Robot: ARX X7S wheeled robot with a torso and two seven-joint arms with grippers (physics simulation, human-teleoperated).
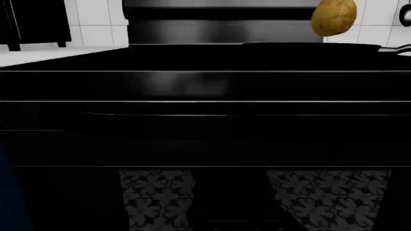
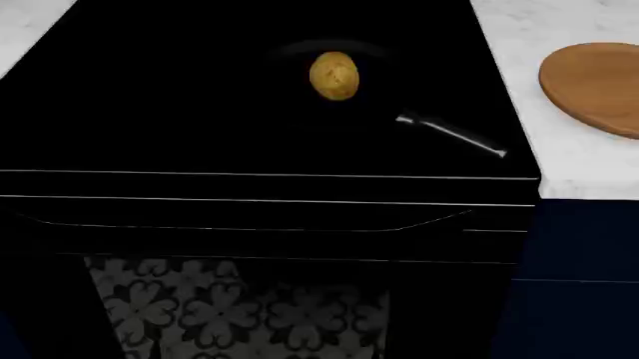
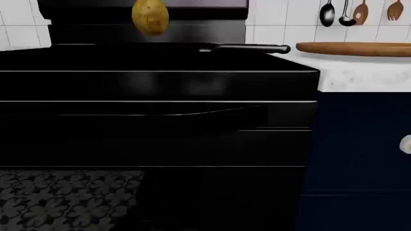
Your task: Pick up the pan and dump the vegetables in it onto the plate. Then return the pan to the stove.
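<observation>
**Pan on stove, not yet gripped**

No gripper visible in any view, so open or closed cannot be told for left or right. Both wrist cameras low, facing the oven front, level with the stove (image 2: 250, 134) edge; so both arms judged well short of the pan and below it.

Pan (image 2: 330, 56) sitting on the cooktop, almost lost against the black glass, only a faint rim arc showing. Potato (image 2: 334, 75) resting inside it, roughly central. Handle (image 2: 454, 136) pointing out toward the right arm's side, silver neck catching light. Plate (image 2: 594, 86) on the marble counter beyond the handle, apart from the stove, further to the right arm's side.

Handling, judged: pan rigid and fairly heavy, front-loaded when lifted by a thin handle, so likely to droop or twist in the grip. Best hold probably mid-handle or nearer the neck, jaws across the narrow bar, squeezed firmly; smooth metal may slip. Potato hard, light, round, free to roll, so likely to shift with any tilt and to roll on across the plate's shallow rim when tipped out.

Right arm seemingly the better placed, handle and plate both on its side.

No brand, label or readable writing anywhere.
</observation>
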